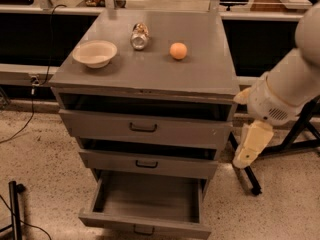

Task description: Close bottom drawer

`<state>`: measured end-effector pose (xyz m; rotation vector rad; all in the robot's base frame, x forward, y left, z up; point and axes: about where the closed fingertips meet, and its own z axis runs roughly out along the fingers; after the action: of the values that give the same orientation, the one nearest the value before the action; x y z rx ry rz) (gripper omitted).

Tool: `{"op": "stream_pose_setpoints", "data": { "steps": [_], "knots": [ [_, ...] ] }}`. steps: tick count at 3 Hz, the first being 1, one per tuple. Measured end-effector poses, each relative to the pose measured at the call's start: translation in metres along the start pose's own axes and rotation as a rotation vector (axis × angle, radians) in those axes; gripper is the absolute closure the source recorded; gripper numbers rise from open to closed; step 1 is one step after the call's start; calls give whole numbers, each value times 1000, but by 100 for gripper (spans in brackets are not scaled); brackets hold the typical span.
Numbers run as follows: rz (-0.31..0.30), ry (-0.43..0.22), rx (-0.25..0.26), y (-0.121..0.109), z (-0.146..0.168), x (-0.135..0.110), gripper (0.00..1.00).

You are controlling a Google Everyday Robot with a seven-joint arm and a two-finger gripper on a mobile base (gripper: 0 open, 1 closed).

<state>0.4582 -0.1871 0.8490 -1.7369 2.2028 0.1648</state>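
**Bottom drawer pulled out, gripper hanging off the cabinet's right side**

The grey metal cabinet (pixel 200 79) stands on a speckled floor (pixel 40 149), and all three of its drawers are open to some degree. The bottom drawer (pixel 145 223) is at the foot of the cabinet and is pulled out the farthest. Its front panel sits well forward of the cabinet body, with the grey inside open to view from above. A small dark handle shows at the lower edge of that panel. Above it, the middle drawer (pixel 170 166) sticks out a little. The top drawer (pixel 100 125), with the tallest front and the widest handle, also stands slightly ajar just under the cabinet top.

On the cabinet top, a pale bowl (pixel 94 53) sits near the left edge. A metal can (pixel 140 36) lies on its side toward the back, near the middle. An orange ball (pixel 178 50) rests right of centre. The three are apart from one another.

The white arm (pixel 292 81) comes in from the upper right, beyond the cabinet's right side. The gripper (pixel 243 161) points downward beside the cabinet's right wall, at about the height of the middle drawer. It touches neither the cabinet nor any drawer. The gripper is open. Nothing is seen in its grasp.

A black stand (pixel 300 134) is behind the gripper, off the cabinet's right side.
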Motion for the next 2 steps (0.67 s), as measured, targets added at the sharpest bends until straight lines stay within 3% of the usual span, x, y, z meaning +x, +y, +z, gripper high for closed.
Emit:
{"op": "stream_pose_setpoints", "data": {
  "steps": [1,2],
  "knots": [
    [6,-19,19,-5,28,1,0],
    [-35,7,-57,-8,47,-14,0]
  ]
}}
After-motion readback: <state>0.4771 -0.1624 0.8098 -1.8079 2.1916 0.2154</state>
